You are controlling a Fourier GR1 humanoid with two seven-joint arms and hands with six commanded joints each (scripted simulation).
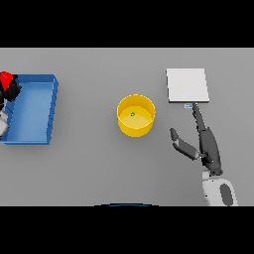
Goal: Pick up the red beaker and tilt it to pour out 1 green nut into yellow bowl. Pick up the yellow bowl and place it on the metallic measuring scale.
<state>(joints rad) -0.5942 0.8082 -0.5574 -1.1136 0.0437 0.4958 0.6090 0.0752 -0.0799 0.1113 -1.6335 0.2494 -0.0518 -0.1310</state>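
Grey bench (99, 168). Blue tray (34, 130) at far left. Metallic scale (187, 85) upper right, bare. Yellow bowl (136, 115) mid-bench, well apart from scale, green nut (132, 114) inside. Right hand (206, 144) right of bowl, fingers straight, thumb spread, holding nothing, fingertips just below scale. Left hand (12, 90) over tray's far left corner, fingers wrapped round red beaker (6, 78), partly cut off by frame edge.

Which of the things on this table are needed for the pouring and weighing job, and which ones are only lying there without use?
Needed for the job:
red beaker, held by the left hand at the left edge
green nut, inside the yellow bowl
metallic measuring scale
right hand, open beside the scale

Only lying there:
blue tray
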